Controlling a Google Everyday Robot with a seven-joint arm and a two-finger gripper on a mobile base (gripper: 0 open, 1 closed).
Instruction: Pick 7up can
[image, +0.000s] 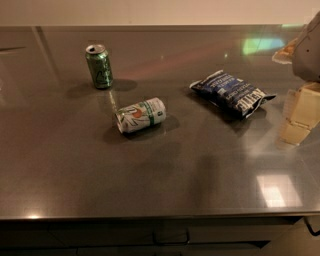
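The 7up can (141, 115) is white-silver with a green band and a red-orange spot. It lies on its side on the dark grey counter (160, 175), left of the middle. My gripper (300, 112) shows as pale beige blocks at the right edge of the view, above the counter. It is far to the right of the can and holds nothing that I can see.
A green can (99, 66) with a pale design stands upright at the back left, behind the 7up can. A dark blue chip bag (231, 92) lies between the 7up can and my gripper. The counter's front edge runs along the bottom of the view.
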